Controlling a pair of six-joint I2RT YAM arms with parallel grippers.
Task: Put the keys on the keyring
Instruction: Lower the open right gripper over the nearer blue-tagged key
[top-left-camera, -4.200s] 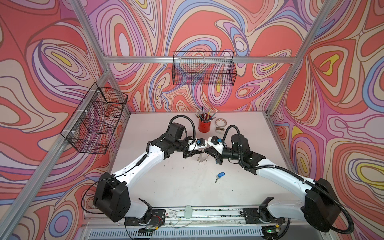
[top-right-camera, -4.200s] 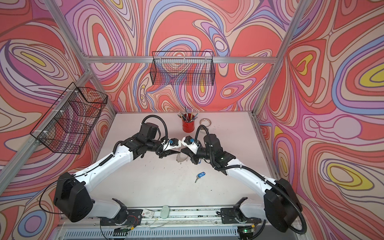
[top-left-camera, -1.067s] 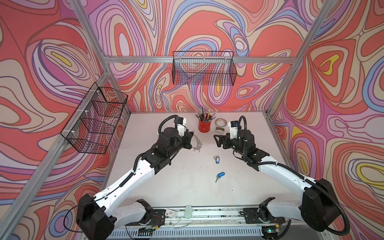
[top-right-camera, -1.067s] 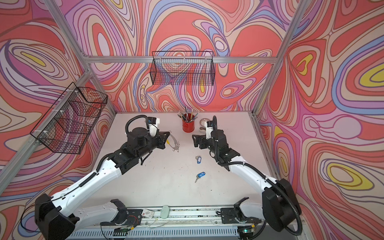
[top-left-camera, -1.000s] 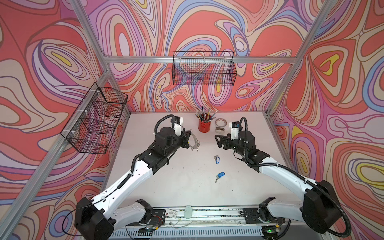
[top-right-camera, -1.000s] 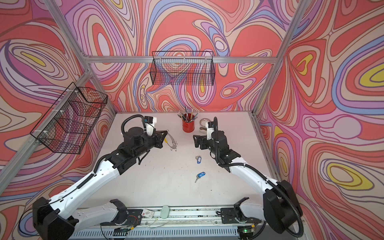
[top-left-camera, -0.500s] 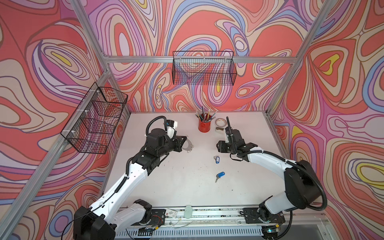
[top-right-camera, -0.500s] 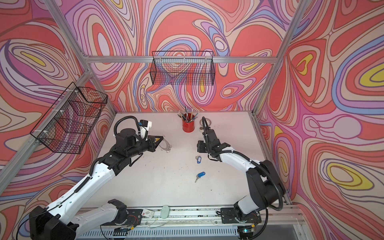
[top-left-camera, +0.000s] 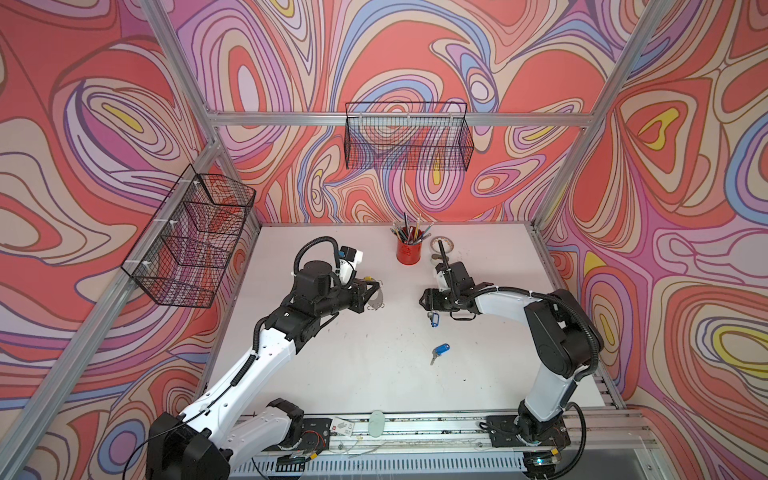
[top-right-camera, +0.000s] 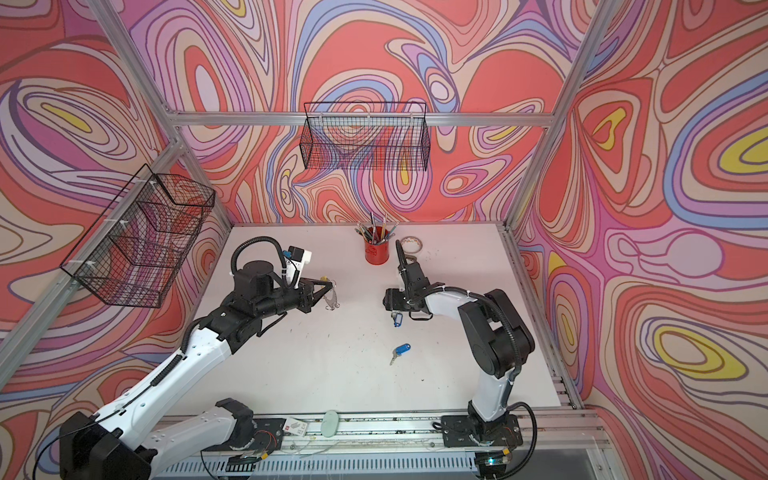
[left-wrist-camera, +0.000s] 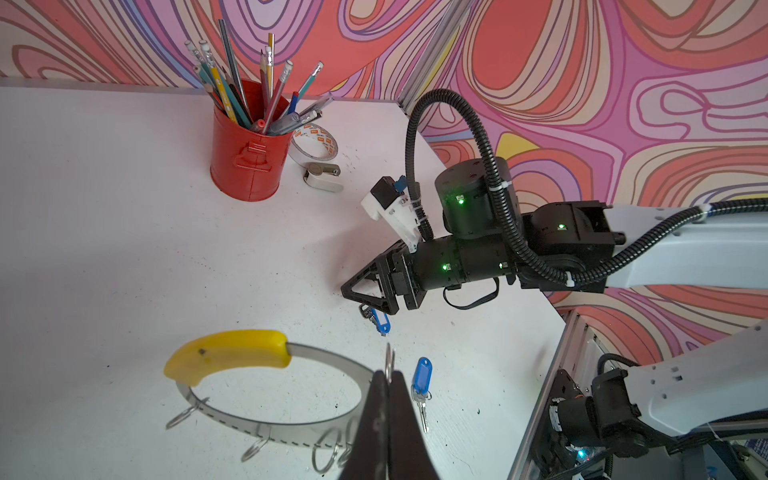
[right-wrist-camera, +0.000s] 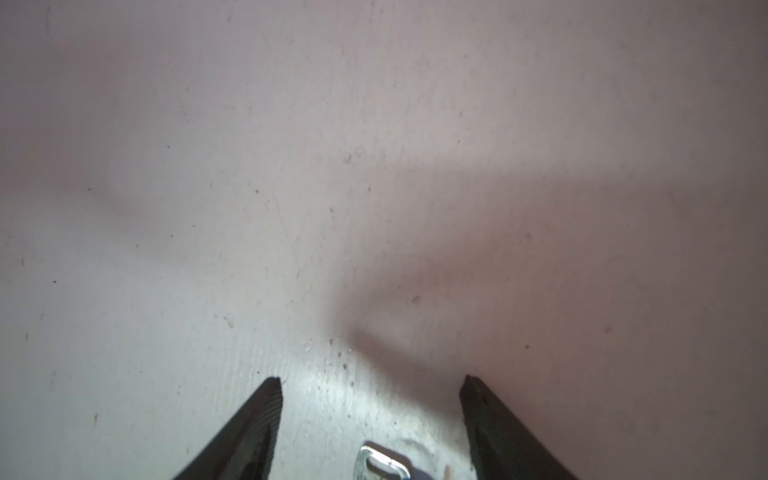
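Observation:
The keyring (left-wrist-camera: 266, 430), a silver perforated hoop with a yellow segment (left-wrist-camera: 226, 357) and small wire loops, hangs above the table's left middle. My left gripper (left-wrist-camera: 388, 374) is shut on it at one loop; both top views show the keyring (top-left-camera: 376, 303) (top-right-camera: 331, 301) at the fingertips. Two keys with blue tags lie on the white table (top-left-camera: 332, 374). The farther key (top-left-camera: 433, 319) (top-right-camera: 397, 320) sits under my right gripper (top-left-camera: 428, 299) (right-wrist-camera: 370, 382). That gripper is open and low, and the key's silver head (right-wrist-camera: 380, 465) lies untouched between its fingers. The nearer key (top-left-camera: 440, 351) (left-wrist-camera: 420, 376) lies alone.
A red pencil cup (top-left-camera: 408, 252), a tape roll (top-left-camera: 442, 243) and a small white-grey object (left-wrist-camera: 324, 176) stand at the back of the table. Wire baskets hang on the back wall (top-left-camera: 409, 141) and the left wall (top-left-camera: 191, 241). The right arm's elbow rises near the right edge.
The left arm has drawn back to the left with the keyring still gripped. The right arm has folded and dropped its gripper to the table, over the farther key.

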